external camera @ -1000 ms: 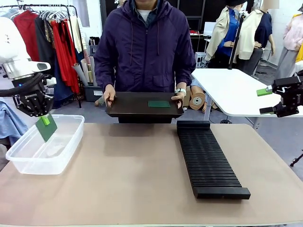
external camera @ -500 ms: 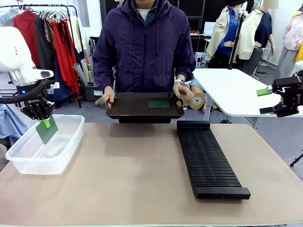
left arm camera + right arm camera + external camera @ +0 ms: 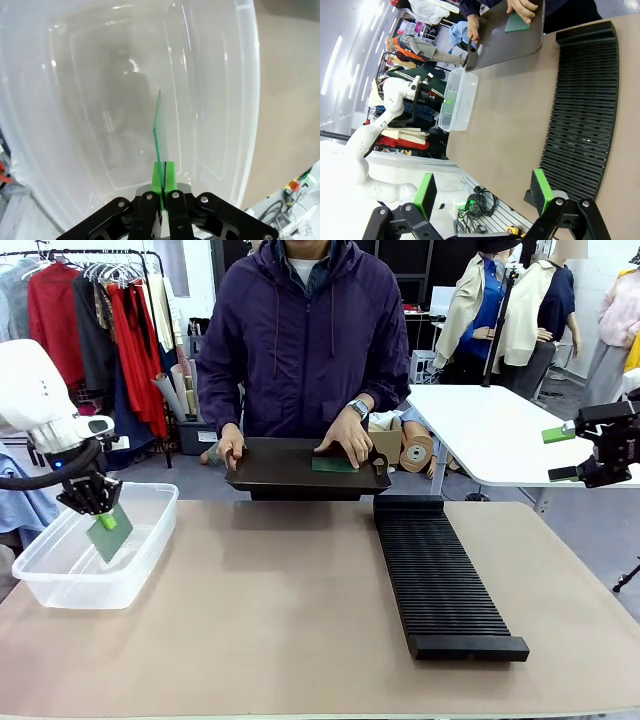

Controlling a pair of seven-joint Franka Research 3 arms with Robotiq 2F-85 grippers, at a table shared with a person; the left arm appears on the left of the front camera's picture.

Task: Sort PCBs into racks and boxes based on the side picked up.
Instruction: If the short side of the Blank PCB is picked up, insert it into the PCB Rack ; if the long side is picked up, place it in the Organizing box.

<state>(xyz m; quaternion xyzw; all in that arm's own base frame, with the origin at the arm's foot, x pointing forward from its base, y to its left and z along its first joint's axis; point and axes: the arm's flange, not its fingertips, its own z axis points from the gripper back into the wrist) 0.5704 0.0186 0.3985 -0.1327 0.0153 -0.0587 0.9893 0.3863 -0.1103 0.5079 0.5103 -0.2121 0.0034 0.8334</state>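
PCB (image 3: 110, 538) hangs on edge in the mouth of the box (image 3: 60, 585), well left of the rack (image 3: 440, 580), long axis pointing down from the left hand (image 3: 105, 521) pinching its top edge, right hand (image 3: 560, 454) spread far off.

We see smooth, rounded white shells on the left arm (image 3: 30, 390), with a black cable (image 3: 35, 480) looping beside its wrist. The left pincer (image 3: 164, 177) and right pincer (image 3: 482, 192) are black, with bright green pads (image 3: 540, 189) and silver screws (image 3: 120, 204) at the joints. The person (image 3: 310, 340) wears a dark purple zipped jacket with drawstrings and a wristwatch (image 3: 359, 408).
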